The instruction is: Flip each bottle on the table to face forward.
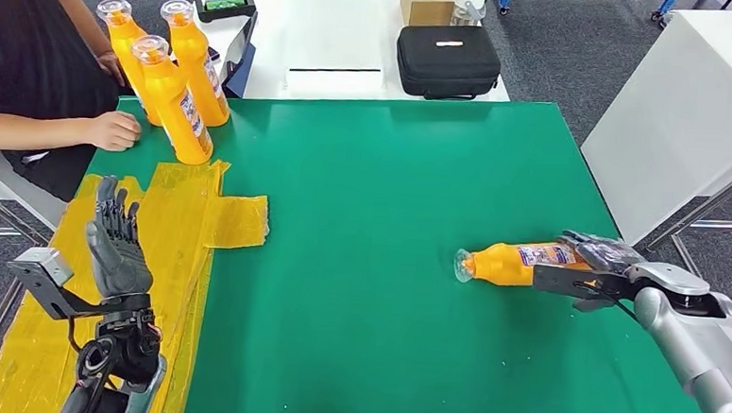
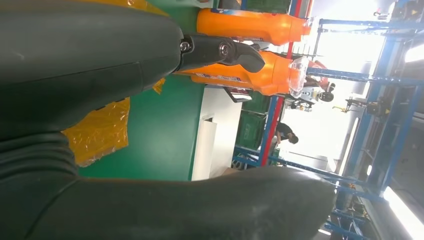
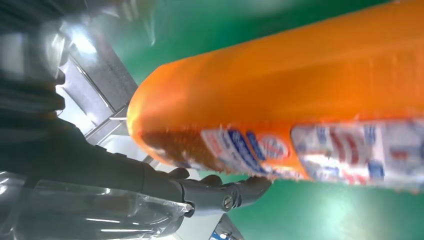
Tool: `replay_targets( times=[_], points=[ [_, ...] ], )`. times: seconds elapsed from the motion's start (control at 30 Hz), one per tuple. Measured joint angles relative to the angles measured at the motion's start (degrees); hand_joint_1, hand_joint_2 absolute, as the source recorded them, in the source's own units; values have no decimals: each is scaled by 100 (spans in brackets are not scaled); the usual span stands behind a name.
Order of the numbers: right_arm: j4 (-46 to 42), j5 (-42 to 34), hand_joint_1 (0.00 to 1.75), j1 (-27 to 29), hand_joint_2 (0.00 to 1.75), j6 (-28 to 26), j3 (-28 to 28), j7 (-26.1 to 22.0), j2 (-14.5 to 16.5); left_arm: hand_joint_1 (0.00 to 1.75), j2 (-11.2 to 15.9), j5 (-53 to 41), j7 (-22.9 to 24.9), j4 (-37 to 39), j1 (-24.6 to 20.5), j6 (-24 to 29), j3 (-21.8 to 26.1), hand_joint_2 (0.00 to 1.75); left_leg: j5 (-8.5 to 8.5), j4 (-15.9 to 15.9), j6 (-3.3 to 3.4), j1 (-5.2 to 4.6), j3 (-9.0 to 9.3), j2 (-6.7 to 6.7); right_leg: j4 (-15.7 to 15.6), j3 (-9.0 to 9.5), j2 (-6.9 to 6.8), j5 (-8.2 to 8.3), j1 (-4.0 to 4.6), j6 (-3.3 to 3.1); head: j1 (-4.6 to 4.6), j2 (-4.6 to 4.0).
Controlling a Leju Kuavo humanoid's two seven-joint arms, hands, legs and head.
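1. Head view, lower right of frame: my right hand [image 1: 593, 271] is at the base end of the lying bottle [image 1: 515, 263]. The bottle is flat on the green table [image 1: 371, 216], clear cap pointing toward the frame's centre, label partly showing near my fingers.

2. Right-hand state: my fingers are around that bottle's base. In the right wrist view the orange body [image 3: 300, 95] is very close, with one dark fingertip [image 3: 250, 187] pressed under the label edge. I cannot tell whether this is a grip yet, or how firm.

3. Left hand [image 1: 117, 245], lower left of the head view: raised, upright, fingers apart, holding nothing. It hangs over the yellow tape patch [image 1: 177, 225] and touches no bottle.

4. Upper left of the head view: three standing bottles [image 1: 174, 88] clustered at the table's far corner, caps up, labels turned to the frame's right. A person's hand [image 1: 111, 129] rests on the table just beside the nearest one.

5. Left wrist view: two of those bottles [image 2: 250, 72] appear past my thumb, well apart from my fingers.

6. Progress, as a judgement: the bottle at my right hand is not yet upright or facing forward, so that one is still mid-step. I cannot say whether the three standing bottles count as finished; their label facing is hard to read.

7. Remaining: raise this bottle, turn its label forward, set it down.
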Motion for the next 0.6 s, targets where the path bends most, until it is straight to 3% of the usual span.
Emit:
replay_targets(
  times=[0.03,0.07,0.17,0.2,0.6],
  points=[
    [64,12,0,0,175,-8,16,-9,14,0,0,2,0,0,3,-9,-8,0,0,0,0,0,0,0,0,0,0,0,0,0,1,0],
    [137,16,20,0,175,-14,31,-21,32,0,0,5,0,0,6,-19,-16,0,0,0,0,0,0,0,0,0,0,0,0,0,1,0],
    [351,32,141,34,175,-68,74,-54,116,0,0,15,0,0,11,-36,-25,0,0,0,0,1,0,1,0,0,0,0,1,0,2,0],
    [425,47,162,43,175,-98,91,-57,173,0,1,25,0,0,7,-38,-25,0,-1,0,0,1,1,3,0,0,2,0,1,0,1,0],
    [1322,159,159,-130,175,-395,238,2,1033,0,45,117,22,162,-284,-62,-124,0,-51,-2,-30,27,146,65,-9,109,79,-12,25,-17,3,0]
  ],
)
